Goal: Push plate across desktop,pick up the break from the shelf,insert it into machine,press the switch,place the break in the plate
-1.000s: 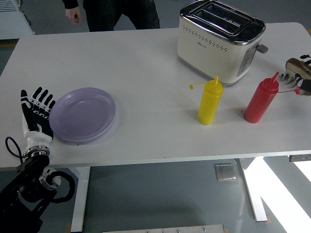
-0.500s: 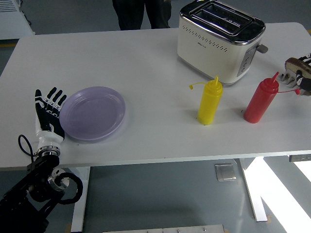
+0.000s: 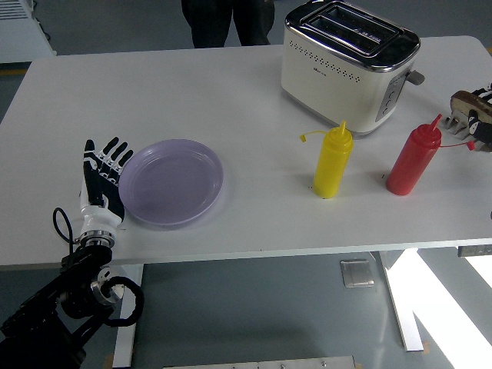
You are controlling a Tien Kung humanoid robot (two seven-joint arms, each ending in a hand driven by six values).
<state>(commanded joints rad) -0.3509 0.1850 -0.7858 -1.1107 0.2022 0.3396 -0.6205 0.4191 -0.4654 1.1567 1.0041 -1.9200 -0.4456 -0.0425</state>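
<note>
White counter point(image 3: 231, 92), lower left of frame: round translucent lilac plastic plate point(image 3: 171, 183) lies flat. Left hand point(image 3: 103, 183), fingers straight and spread, empty, touches its left rim. Right hand point(image 3: 474, 117) at right edge, grip unclear.

Single head view, set high on the robot's side, looking forward and down over the white table point(image 3: 231, 92); near edge low in frame with floor beneath, far edge at the top beside a standing person point(image 3: 231, 19); wide enough to take in nearly the whole tabletop
</note>
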